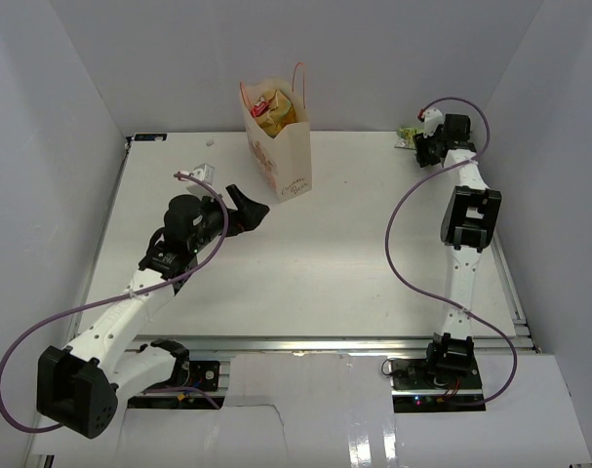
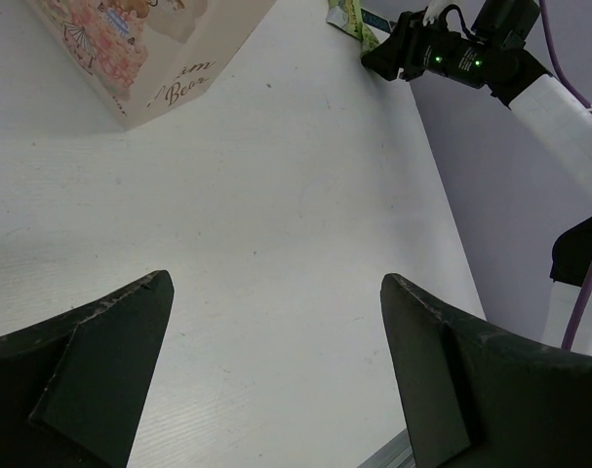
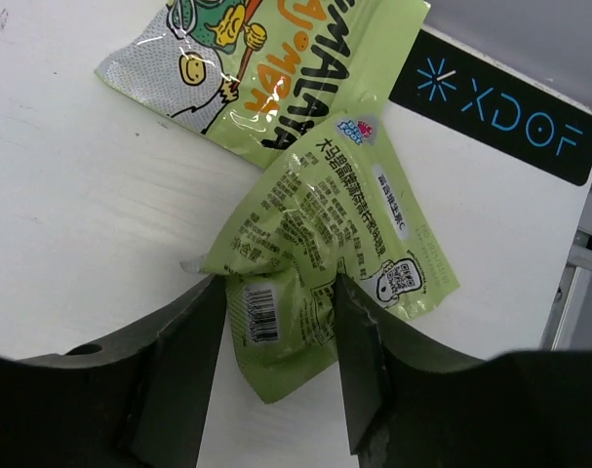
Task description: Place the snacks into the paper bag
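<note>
My right claw (image 3: 279, 292) has its jaws drawn half in, one finger pressed on each side of the near end of a light green packet (image 3: 325, 214); whether it is off the table (image 3: 71, 214) I cannot tell. Touching its far end lies a second green packet (image 3: 266, 58), and the paper bag (image 1: 281, 161) stands well off to the left. My left claw (image 2: 276, 292) is spread wide and empty, with that bag ahead to its left.
</note>
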